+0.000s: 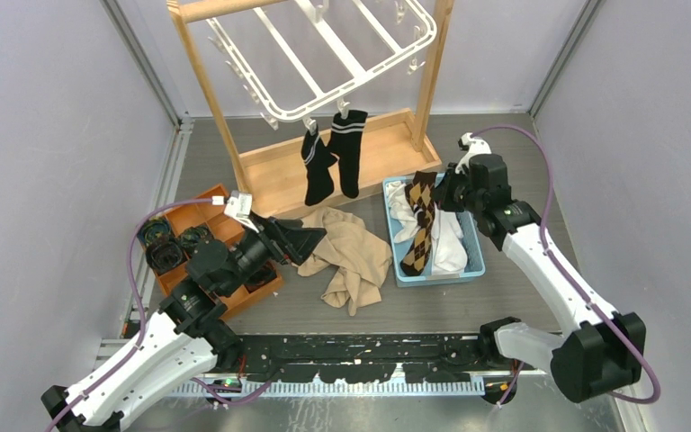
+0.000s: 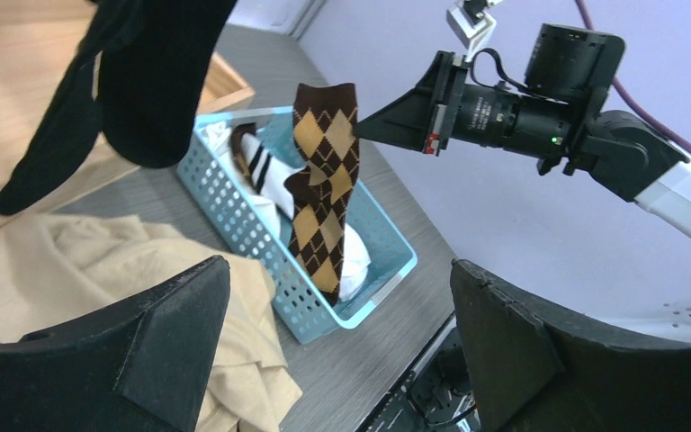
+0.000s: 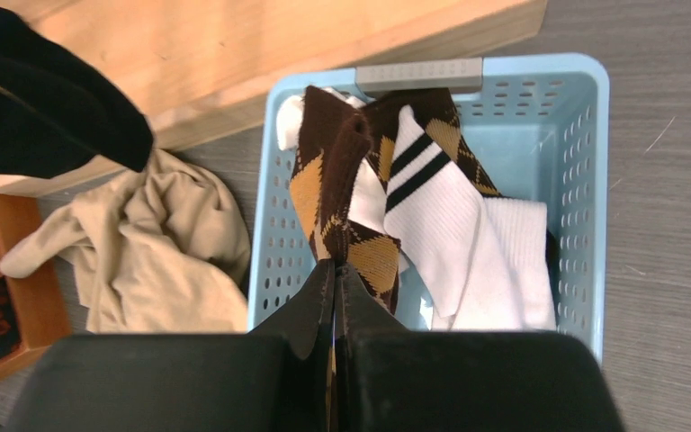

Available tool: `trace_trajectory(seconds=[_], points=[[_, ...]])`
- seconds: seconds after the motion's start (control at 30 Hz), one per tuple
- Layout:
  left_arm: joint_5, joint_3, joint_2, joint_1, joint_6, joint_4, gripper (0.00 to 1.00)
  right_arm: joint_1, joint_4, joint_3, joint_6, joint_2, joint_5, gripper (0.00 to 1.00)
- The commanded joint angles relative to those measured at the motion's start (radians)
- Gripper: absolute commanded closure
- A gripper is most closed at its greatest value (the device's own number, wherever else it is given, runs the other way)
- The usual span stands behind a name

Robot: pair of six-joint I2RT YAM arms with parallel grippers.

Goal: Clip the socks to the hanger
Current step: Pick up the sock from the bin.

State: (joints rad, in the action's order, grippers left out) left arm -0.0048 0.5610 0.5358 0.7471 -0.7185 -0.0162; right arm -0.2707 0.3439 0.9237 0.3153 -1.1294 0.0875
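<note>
Right claw (image 3: 335, 270) is seen pinched shut on the upper end of a brown argyle sock (image 3: 315, 191), which hangs lengthwise down into the blue basket (image 3: 594, 180). Hanger (image 1: 343, 56) lies higher, leftward of it; left claw (image 1: 306, 241) is held wide, empty.

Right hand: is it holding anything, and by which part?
The right hand is shut on the brown argyle sock, pinching it near its upper end; the rest hangs into the blue basket.
</note>
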Motion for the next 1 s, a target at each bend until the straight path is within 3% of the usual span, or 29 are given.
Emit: trace_trajectory(seconds=[0.0, 0.33, 0.77, 0.97], points=[[0.105, -0.023, -0.019, 0.004, 0.124, -0.215, 0.08, 0.005, -0.032, 0.013, -0.018, 0.073, 0.025, 0.99], [0.203, -0.020, 0.009, 0.005, 0.278, -0.375, 0.05, 0.004, -0.012, 0.062, -0.017, 0.193, 0.037, 0.99], [0.309, 0.131, 0.189, 0.005, 0.363, -0.392, 0.00, 0.004, -0.001, 0.160, -0.048, 0.242, 0.108, 0.99], [0.354, 0.177, 0.293, 0.005, 0.389, -0.483, 0.00, 0.004, -0.001, 0.228, -0.045, 0.215, 0.155, 0.99]])
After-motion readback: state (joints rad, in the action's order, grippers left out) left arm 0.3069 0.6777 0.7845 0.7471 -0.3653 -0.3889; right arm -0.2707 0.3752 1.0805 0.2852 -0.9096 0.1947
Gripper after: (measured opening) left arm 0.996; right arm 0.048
